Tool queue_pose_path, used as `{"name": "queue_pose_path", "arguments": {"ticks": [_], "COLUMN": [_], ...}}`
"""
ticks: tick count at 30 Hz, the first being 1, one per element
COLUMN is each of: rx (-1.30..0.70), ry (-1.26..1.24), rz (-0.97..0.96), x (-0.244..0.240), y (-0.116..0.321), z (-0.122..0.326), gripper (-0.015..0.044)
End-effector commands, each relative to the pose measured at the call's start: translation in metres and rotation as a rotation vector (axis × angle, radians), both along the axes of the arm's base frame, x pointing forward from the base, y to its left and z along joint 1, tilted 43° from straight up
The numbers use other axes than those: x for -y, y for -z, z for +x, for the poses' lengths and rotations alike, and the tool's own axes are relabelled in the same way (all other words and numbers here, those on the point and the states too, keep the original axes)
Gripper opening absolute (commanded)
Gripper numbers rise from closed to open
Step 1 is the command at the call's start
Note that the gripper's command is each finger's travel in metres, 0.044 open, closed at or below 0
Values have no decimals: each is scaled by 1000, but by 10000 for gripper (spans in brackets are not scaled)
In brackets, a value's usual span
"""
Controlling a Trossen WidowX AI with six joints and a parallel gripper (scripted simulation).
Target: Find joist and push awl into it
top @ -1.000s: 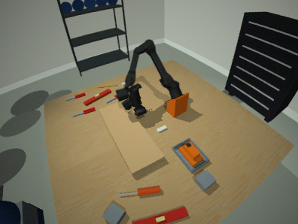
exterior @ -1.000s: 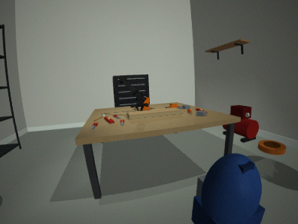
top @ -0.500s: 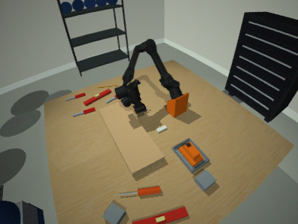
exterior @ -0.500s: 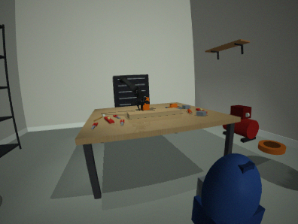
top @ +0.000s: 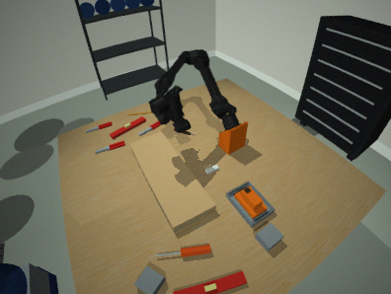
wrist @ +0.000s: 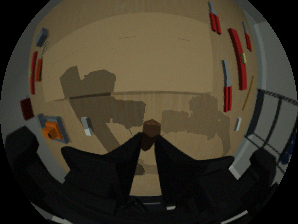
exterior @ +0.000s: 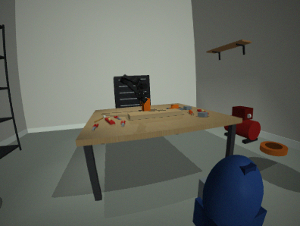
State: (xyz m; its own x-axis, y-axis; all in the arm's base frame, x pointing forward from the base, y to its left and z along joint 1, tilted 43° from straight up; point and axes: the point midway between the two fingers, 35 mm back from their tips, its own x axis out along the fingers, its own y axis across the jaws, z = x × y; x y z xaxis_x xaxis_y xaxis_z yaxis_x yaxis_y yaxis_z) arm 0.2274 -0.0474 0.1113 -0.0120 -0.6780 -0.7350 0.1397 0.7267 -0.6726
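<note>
A black robot arm point(top: 213, 81) point(exterior: 130, 84) bends over a wooden tabletop point(top: 306, 187) point(exterior: 159, 130), its tool point(top: 182, 126) point(wrist: 148, 136) nearly shut with the brown handle of the awl point(top: 186, 132) point(wrist: 151, 128) between its fingertips. The awl is beside the long edge of the pale floor panel point(top: 173, 183) point(exterior: 155, 115) point(wrist: 150, 55), on the arm's side. Thin dark marks on the panel are too faint to read.

One orange stud finder point(top: 251, 201) point(exterior: 174, 106) point(wrist: 51, 130) sits in one gray tray point(top: 239, 209). Three red-handled screwdrivers point(top: 117, 145) point(wrist: 228, 98) lie near the panel's far end, with one red level point(top: 127, 127) point(wrist: 240, 65) among them; a second red level lies at the opposite end of the tabletop. Also there are one orange-handled tool point(top: 195, 251) and two gray blocks point(top: 269, 237), one of them just beside the tray. One small white block point(top: 212, 170) point(wrist: 87, 126) lies between panel and tray. In the background, one black drawer cabinet point(top: 341, 79) stands near one dark shelf rack point(top: 93, 59) holding blue round objects.
</note>
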Motion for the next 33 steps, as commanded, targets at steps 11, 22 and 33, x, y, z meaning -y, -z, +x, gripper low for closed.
{"name": "queue_pose_path", "arguments": {"ticks": [11,22,33], "rx": [99,263,432], "ry": [-166,-380,-566], "rz": [-10,-40,-61], "x": [-34,-87,-146], "y": [26,56,78], "z": [37,80,102], "gripper": [0,0,0]}}
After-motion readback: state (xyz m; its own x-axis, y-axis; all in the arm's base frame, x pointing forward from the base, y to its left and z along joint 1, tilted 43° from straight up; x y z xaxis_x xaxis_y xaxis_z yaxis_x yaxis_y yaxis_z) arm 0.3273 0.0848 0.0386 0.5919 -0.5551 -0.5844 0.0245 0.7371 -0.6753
